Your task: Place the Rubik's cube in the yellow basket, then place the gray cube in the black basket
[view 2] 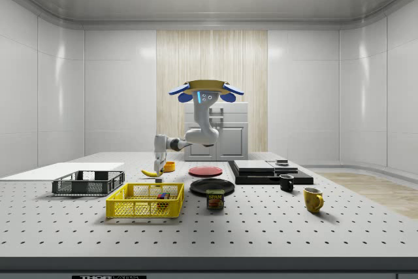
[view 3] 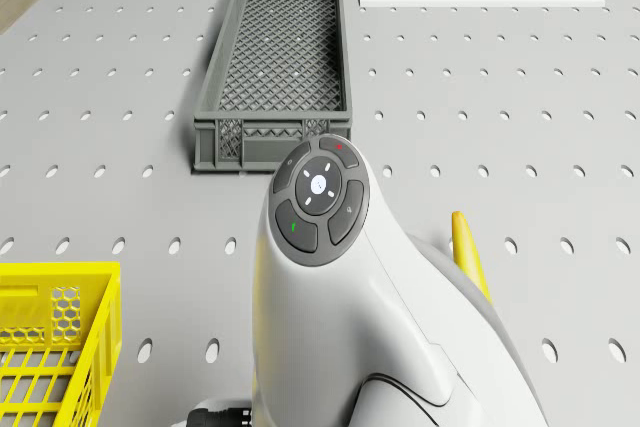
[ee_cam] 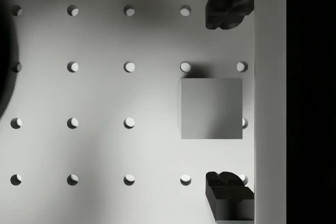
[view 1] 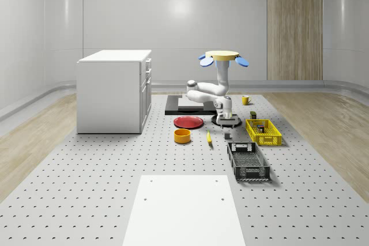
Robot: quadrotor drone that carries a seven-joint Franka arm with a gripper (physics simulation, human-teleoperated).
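The gray cube [ee_cam: 211, 108] lies on the perforated table, seen from straight above in the wrist view, between the two dark fingertips [ee_cam: 228, 6] of my open gripper [ee_cam: 229, 100]. In the whole-scene view the gripper [view 1: 226, 123] hangs just above the gray cube [view 1: 228, 136]. The drone [view 1: 222, 56] hovers over the table's middle with the arm reaching down. The Rubik's cube [view 2: 162, 196] sits inside the yellow basket [view 2: 145, 202], which stands to the whole-scene view's right of the gripper [view 1: 263, 132]. The black basket [view 1: 248, 161] stands nearer the camera and holds nothing [view 3: 275, 67].
A banana [view 1: 209, 137], an orange bowl [view 1: 182, 136] and a red plate [view 1: 188, 122] lie left of the gripper. A white cabinet [view 1: 113, 90] stands at the left. A spam can [view 2: 215, 198] and two mugs [view 2: 313, 199] sit on the side view's right.
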